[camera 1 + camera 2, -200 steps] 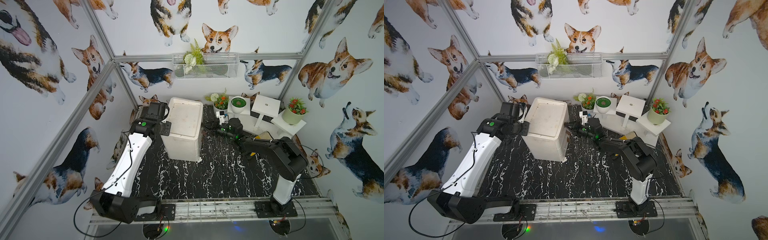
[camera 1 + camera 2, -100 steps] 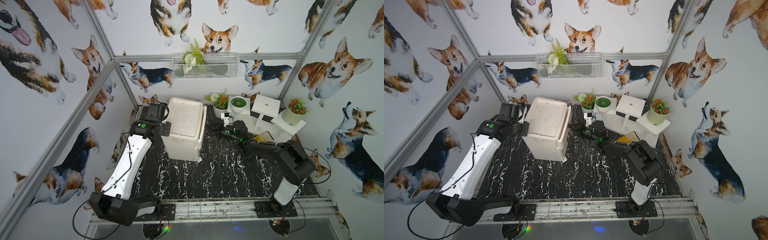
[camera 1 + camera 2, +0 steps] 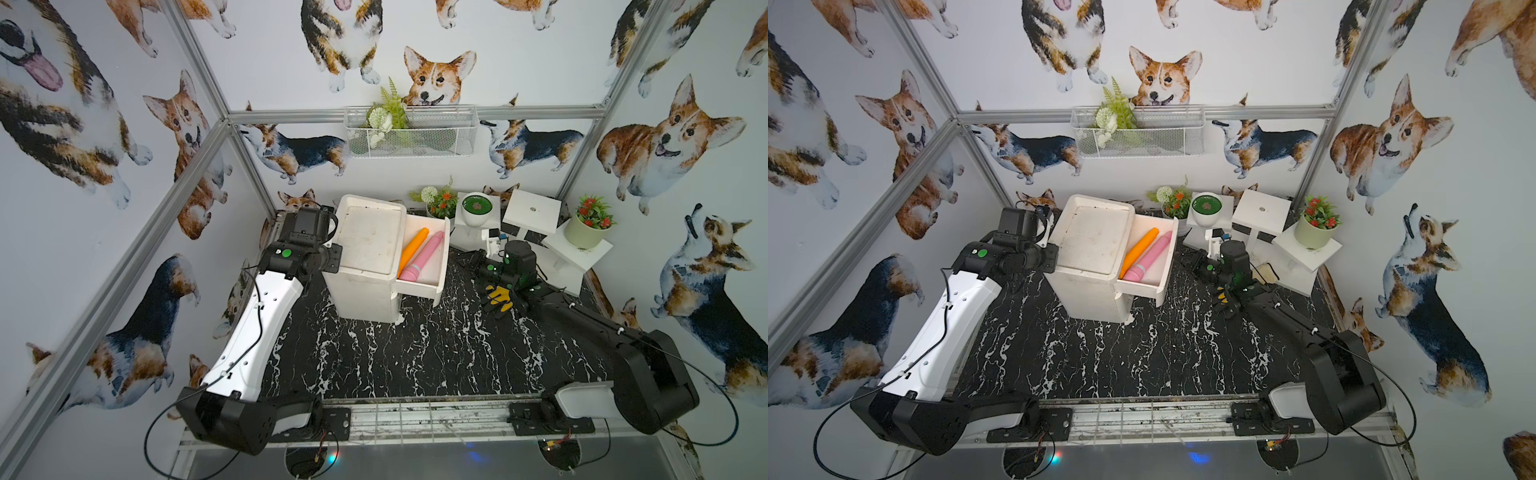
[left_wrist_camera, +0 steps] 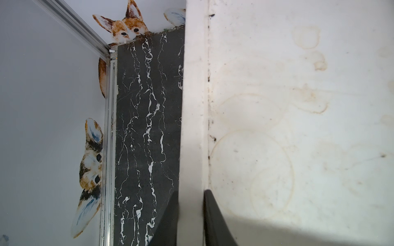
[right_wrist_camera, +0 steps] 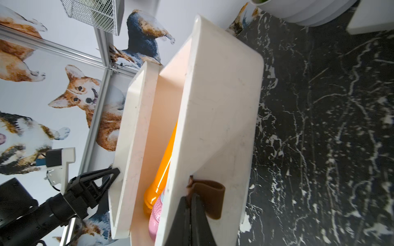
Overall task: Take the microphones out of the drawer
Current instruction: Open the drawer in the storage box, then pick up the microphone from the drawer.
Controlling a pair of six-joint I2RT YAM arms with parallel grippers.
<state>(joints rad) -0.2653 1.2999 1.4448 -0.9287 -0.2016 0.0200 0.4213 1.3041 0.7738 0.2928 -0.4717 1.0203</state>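
1. The drawer [image 3: 443, 257] stood pulled out of the cabinet [image 3: 370, 237] toward the right arm, far enough to bare its load.
2. Inside lay an orange stick [image 3: 412, 251] and a pink stick [image 3: 424, 255], side by side and touching. Both looked like toy microphones, and which one was meant could not be told.
3. The right gripper [image 5: 190, 198] was pressed together on the brown strap [image 5: 211, 198] on the drawer front.
4. The left gripper [image 4: 190, 191] pinched the cabinet's rim [image 4: 194, 106] on the side away from the drawer, bracing it.
5. The opening looked done. Any further pull had to run straight along the drawer's slide, with the left hold kept firm, or the cabinet could skid on the table [image 3: 415, 361].
6. The right gripper then needed to let go of the strap, rise over the drawer front and come down across a shaft.
7. The sticks touched, so a finger had little room between them. The pink one also lay close to the front wall.
8. Pots [image 3: 476, 208] on white stands [image 3: 532, 210] stood just behind the right arm, limiting its swing.
9. A yellow glove [image 3: 498, 297], partly hidden, lay under that arm.
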